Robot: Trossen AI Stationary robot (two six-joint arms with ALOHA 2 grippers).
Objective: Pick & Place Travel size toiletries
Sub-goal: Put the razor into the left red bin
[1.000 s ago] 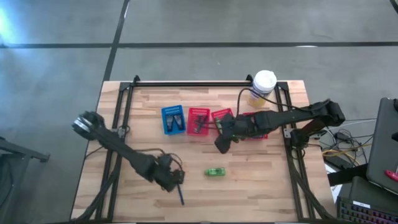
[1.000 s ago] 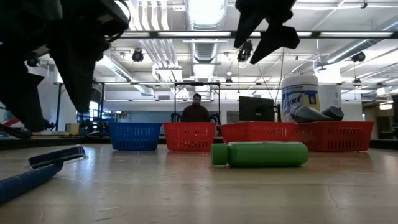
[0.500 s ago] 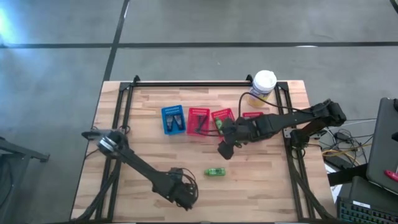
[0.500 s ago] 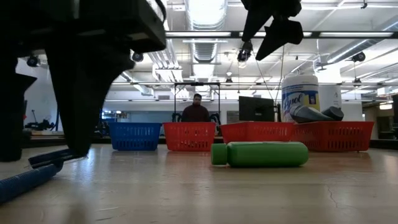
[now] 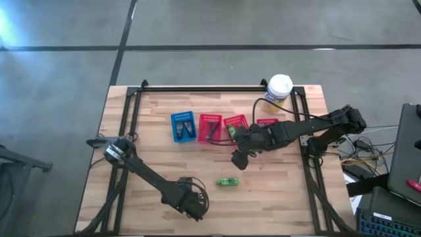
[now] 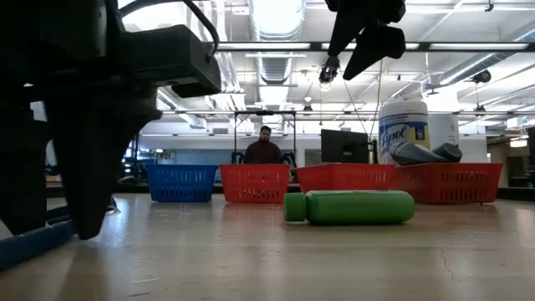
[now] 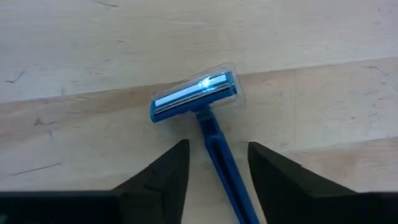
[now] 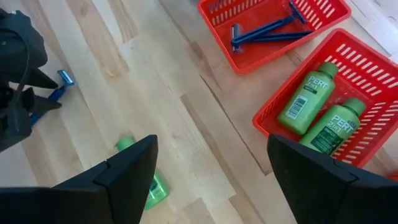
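Observation:
A blue razor (image 7: pixel 194 98) lies flat on the wooden table near its front edge. Its handle (image 7: pixel 225 180) runs back between the fingers of my left gripper (image 7: pixel 217 146). That gripper (image 5: pixel 195 205) points down over it, open, with a finger on either side of the handle and a gap at each. A green bottle (image 5: pixel 227 182) lies on its side mid-table. My right gripper (image 5: pixel 235 160) hangs open above the table near the red baskets, with nothing between its fingers (image 8: pixel 124 174).
Along the back part of the table stands a row of baskets: one blue (image 5: pixel 183 126), one red with razors (image 8: pixel 273 25), one red with green bottles (image 8: pixel 323 112) and another red (image 5: pixel 266 124). A yellow canister (image 5: pixel 279 91) stands at the back right. Bare wood lies around the green bottle.
My left gripper has travelled toward the table's near right and sunk down over the razor, so that its fingers now straddle the handle. In the low view the gap between its fingers has narrowed. The razor and the green bottle lie where they were.

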